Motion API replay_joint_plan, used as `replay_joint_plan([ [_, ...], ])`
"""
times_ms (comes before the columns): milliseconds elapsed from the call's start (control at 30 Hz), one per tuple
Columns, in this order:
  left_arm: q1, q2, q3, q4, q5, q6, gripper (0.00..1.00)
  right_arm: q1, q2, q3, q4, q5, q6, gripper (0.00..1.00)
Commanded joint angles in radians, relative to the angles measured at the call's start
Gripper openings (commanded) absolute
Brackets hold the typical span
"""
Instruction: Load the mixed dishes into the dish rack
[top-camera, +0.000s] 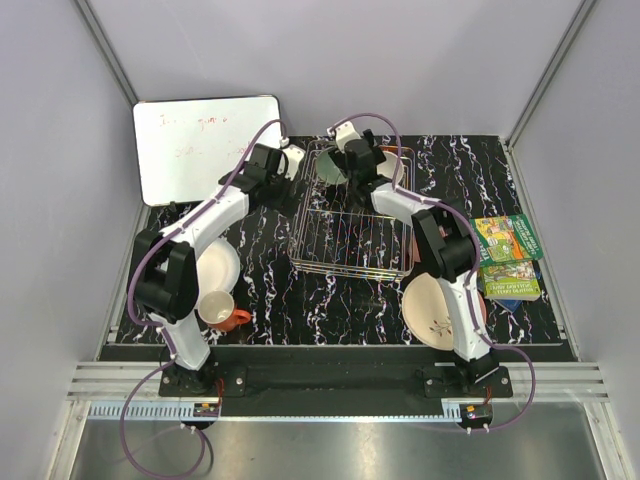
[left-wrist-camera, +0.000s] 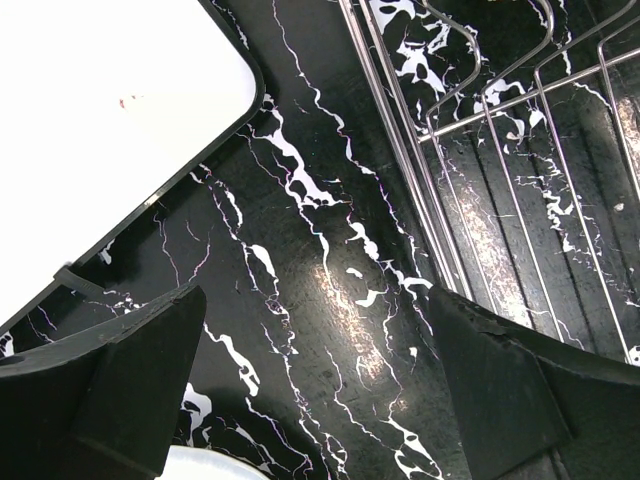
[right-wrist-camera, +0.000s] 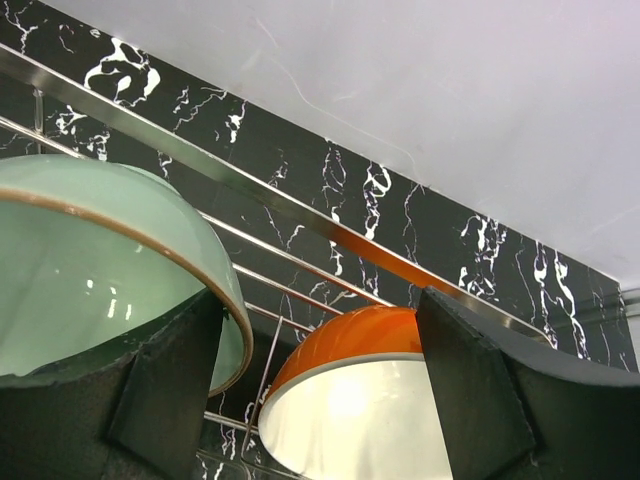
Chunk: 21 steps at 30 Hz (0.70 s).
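Note:
The silver wire dish rack (top-camera: 350, 238) stands mid-table. My right gripper (top-camera: 354, 160) hovers over its back end, open. In the right wrist view a mint green bowl (right-wrist-camera: 80, 270) leans in the rack behind the left finger. A bowl that is orange outside and cream inside (right-wrist-camera: 370, 400) sits between the open fingers of my right gripper (right-wrist-camera: 320, 298). My left gripper (top-camera: 283, 168) is open and empty over bare table by the rack's back left corner (left-wrist-camera: 315, 300). A white plate (top-camera: 218, 265), an orange mug (top-camera: 222, 310) and the large pink-and-cream plate (top-camera: 435, 312) lie on the table.
A whiteboard (top-camera: 205, 145) lies at the back left, its corner close to the left gripper (left-wrist-camera: 110, 120). A green book (top-camera: 508, 255) lies right of the rack. The rack's wires (left-wrist-camera: 520, 170) run along the right of the left wrist view. Grey walls enclose the table.

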Motion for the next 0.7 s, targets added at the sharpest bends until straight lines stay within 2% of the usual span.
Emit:
replay_joint_plan([
  [0, -0.007, -0.002, 0.008, 0.038, -0.017, 0.012, 0.99, -0.016, -0.079, -0.040, 0.039, 0.037, -0.005, 0.82],
  [467, -0.001, -0.039, -0.023, 0.043, -0.043, 0.027, 0.99, -0.036, -0.211, -0.181, 0.082, 0.045, -0.048, 0.83],
  [667, 0.001, -0.065, -0.005, 0.041, -0.069, 0.036, 0.99, -0.031, -0.212, -0.131, 0.044, 0.020, -0.011, 0.84],
])
